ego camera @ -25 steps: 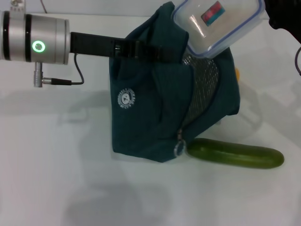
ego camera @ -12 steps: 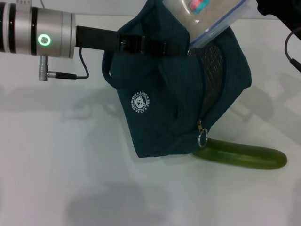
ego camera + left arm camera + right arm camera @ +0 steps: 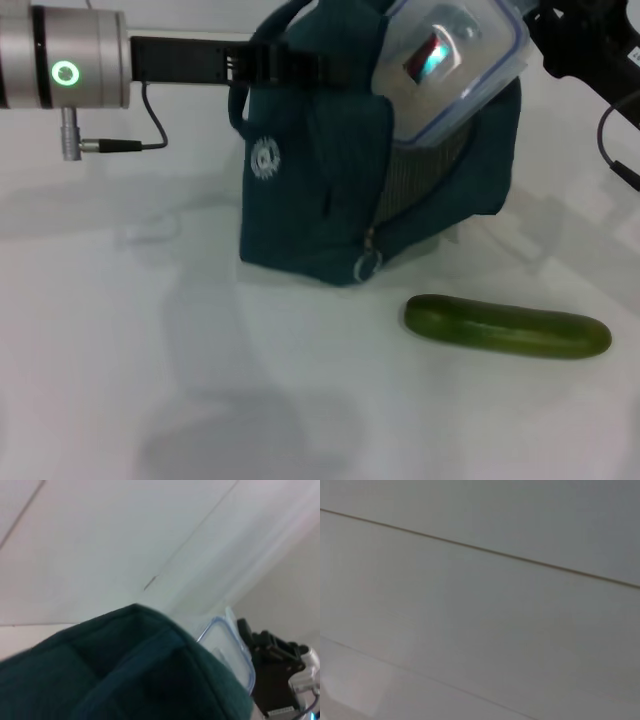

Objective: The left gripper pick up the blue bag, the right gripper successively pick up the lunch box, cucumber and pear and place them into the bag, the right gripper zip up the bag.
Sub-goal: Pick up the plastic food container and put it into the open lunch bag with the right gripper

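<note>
One item entering | we are lowering lunch box (image 3: 450,65) deeper into blue bag (image 3: 330,180), now bench-settled | left hand (image 3: 262,62) gripping bag's top flap | right hand (image 3: 545,30) grip: cannot tell | cucumber (image 3: 508,326) next

The left gripper (image 3: 270,62) reached in level from the far left on its black bar, its fingers clamped shut. The right gripper (image 3: 560,45) hung at the far right, fingers hidden.

bright, even overhead light washes the white worktop (image 3: 200,400) almost flat. soft grey shadows lie beneath the bag (image 3: 330,190) and in a blot near the front edge. glare streaks the box (image 3: 450,60) lid. the left wrist view is blurred, the bag out of focus; the right wrist view is dim grey.
</note>
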You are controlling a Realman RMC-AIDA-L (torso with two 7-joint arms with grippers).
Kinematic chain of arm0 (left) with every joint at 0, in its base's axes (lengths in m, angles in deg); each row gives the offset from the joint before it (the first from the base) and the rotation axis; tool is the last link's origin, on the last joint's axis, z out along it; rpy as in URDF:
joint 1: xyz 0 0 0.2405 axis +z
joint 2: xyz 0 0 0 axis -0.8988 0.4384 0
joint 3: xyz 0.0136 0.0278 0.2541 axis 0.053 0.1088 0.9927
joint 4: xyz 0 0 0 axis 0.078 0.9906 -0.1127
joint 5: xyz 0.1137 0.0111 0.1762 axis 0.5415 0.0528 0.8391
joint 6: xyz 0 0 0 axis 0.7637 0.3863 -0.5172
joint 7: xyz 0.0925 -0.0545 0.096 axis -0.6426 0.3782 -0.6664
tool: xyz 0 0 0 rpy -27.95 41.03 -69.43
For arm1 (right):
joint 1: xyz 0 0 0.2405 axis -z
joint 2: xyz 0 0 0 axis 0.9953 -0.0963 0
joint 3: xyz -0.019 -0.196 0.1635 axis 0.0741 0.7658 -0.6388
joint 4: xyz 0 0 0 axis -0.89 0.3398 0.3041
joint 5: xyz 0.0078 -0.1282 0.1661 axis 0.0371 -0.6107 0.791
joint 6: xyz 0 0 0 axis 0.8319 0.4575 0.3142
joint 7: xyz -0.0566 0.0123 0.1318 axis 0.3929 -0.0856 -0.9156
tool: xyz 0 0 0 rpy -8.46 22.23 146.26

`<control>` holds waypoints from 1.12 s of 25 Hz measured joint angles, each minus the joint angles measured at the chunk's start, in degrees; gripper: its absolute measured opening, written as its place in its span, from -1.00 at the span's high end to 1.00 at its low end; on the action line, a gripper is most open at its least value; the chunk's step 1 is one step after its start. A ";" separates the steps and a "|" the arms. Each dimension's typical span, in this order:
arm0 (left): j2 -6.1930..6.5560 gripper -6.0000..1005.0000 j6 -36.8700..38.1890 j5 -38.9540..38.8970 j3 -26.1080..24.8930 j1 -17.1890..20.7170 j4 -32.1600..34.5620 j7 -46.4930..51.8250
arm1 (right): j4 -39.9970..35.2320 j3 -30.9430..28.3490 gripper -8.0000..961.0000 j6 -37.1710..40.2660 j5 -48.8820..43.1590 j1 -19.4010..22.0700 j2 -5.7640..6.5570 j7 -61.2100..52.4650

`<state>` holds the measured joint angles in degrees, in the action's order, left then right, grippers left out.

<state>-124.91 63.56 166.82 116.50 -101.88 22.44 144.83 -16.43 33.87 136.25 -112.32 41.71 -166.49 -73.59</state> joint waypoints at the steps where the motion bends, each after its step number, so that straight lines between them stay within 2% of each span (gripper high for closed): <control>1: -0.04 0.91 0.02 -0.05 -0.76 0.11 0.00 -0.28 | 0.01 0.05 0.79 -0.25 0.00 0.06 0.00 0.00; 11: -0.23 0.91 0.51 -0.08 -0.64 0.16 0.00 -0.30 | 0.11 0.86 0.79 -3.30 0.03 -1.28 0.00 0.51; 17: -0.22 0.91 0.54 -0.08 -0.59 0.20 0.00 -0.46 | 0.10 3.30 0.65 -2.45 0.03 -3.42 0.00 0.46; 27: -0.16 0.91 0.54 -0.07 -0.63 0.25 0.01 -0.46 | -0.66 3.34 0.43 -0.88 0.57 -3.60 0.00 0.20; 28: -0.16 0.91 0.54 -0.07 -0.71 0.27 0.01 -0.46 | -0.94 3.43 0.28 -0.67 0.58 -3.60 0.00 0.19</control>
<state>-125.07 64.09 166.75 115.79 -101.61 22.45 144.37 -17.37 37.30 135.58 -111.74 38.11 -166.49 -73.40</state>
